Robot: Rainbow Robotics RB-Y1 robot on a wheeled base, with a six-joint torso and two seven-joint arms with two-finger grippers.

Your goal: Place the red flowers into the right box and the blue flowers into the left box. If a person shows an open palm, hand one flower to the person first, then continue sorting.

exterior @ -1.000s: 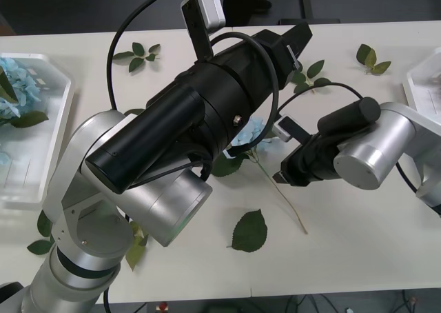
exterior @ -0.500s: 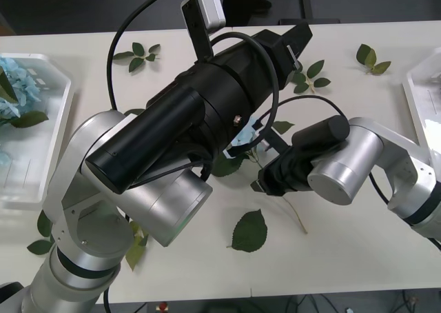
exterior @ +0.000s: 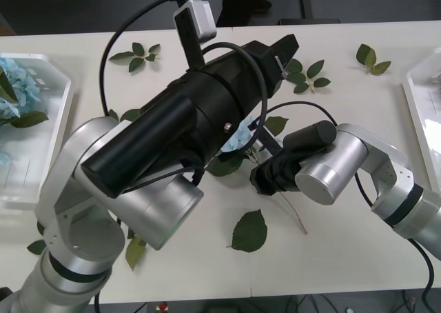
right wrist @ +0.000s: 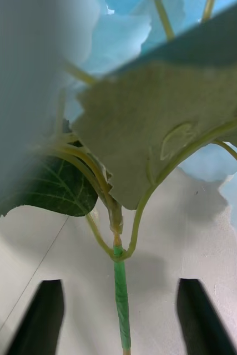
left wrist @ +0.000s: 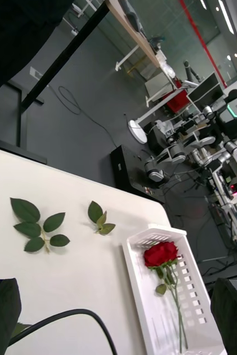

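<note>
Two boxes frame my job: the left box (exterior: 52,130) holds blue flowers (exterior: 9,92), the right box (left wrist: 151,288) one red rose (left wrist: 161,254), and my right tool (right wrist: 120,316), spread wide astride the stem of a blue flower (exterior: 238,135) on the tabletop (exterior: 344,237), must next close, while the raised left tool is open.

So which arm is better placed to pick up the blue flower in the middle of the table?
Right. The right gripper is open with the blue flower stem between its fingers. The left gripper is raised, aimed away from it.
</note>
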